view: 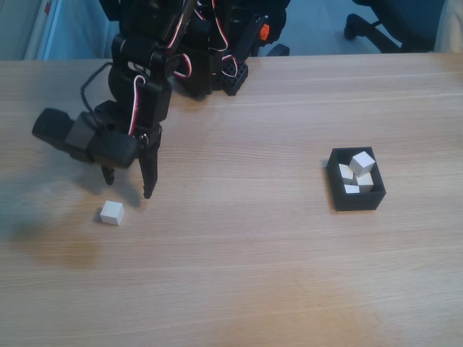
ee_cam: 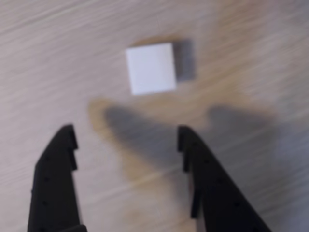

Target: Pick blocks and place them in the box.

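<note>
Fixed view: your table (view: pixel 253 275) carried the box (view: pixel 355 201) at right, cubes piled inside | gripper (view: pixel 129 185) hung empty, fingers spread apart, just above the last block (view: pixel 112 212) at left | wrist view: block (ee_cam: pixel 151 68) sat ahead of the tips, off-centre; you risked nudging it aside if you descended unaligned.
</note>
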Robot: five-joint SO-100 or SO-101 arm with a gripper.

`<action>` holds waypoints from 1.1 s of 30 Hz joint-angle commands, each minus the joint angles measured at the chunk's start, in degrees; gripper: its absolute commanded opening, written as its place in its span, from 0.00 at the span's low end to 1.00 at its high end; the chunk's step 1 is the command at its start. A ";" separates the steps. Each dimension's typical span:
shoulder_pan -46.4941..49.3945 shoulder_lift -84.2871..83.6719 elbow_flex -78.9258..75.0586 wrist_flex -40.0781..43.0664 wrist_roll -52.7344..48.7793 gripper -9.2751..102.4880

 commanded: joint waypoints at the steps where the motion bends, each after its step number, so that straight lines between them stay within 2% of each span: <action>1: 1.05 -2.20 -5.01 -1.14 -0.70 0.28; 24: 2.02 -16.00 -15.47 -4.39 -1.49 0.27; 33: 2.20 -17.58 -16.44 -4.83 -2.02 0.23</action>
